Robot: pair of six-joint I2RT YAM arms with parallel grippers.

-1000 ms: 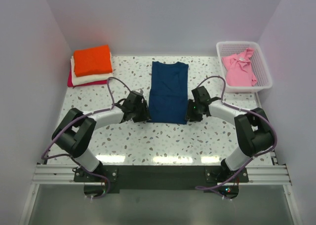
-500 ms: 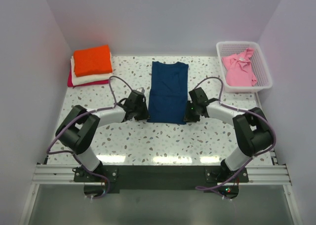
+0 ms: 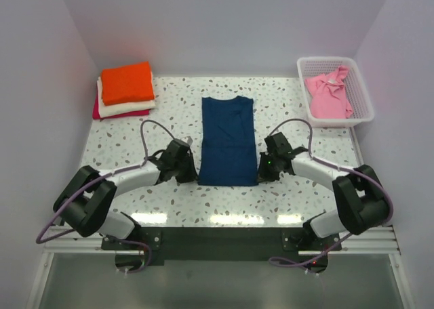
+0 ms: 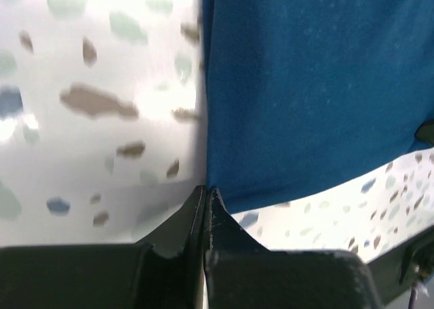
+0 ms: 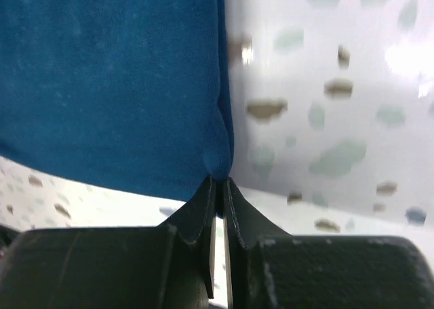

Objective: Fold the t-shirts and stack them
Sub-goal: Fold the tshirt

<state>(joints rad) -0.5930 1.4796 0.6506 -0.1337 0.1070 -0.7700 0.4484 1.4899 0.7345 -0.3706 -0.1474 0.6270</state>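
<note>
Navy t-shirt [image 3: 227, 141] lies flat on the table [image 3: 203, 202], left of the basket [image 3: 325, 59] & nearer the arms. It's a long narrow strip w/ collar end away from the arms, so sides look already folded in. No chest graphic showing, prob face down or tucked inside.

Left gripper [image 3: 188, 173] is at the near corner furthest from the basket. Wrist view shows its fingers [image 4: 183, 221] pressed together w/ the cloth corner caught at the tips, so it's pinching the hem. Right gripper [image 3: 262, 173] is at the near corner on the basket side, same story: fingers [image 5: 244, 217] squeezed onto the corner, cloth bunching a bit just above the tips.

Progress, judging by layout: 3 done, i.e. orange t-shirt [image 3: 127, 83] on top of cream t-shirt [image 3: 122, 109] on top of magenta t-shirt [image 3: 96, 110], stacked well left of the basket at the same far edge. Navy one approx halfway: lengthwise folds in, crosswise fold not yet made. Both near corners gripped & the shirt being drawn toward the arms; still to come is carrying the hem up toward the collar, then moving it to the stack.

Pink t-shirt [image 3: 327, 95] sits crumpled inside the basket, untouched. It needs the whole routine: pull out, spread, fold, stack
</note>
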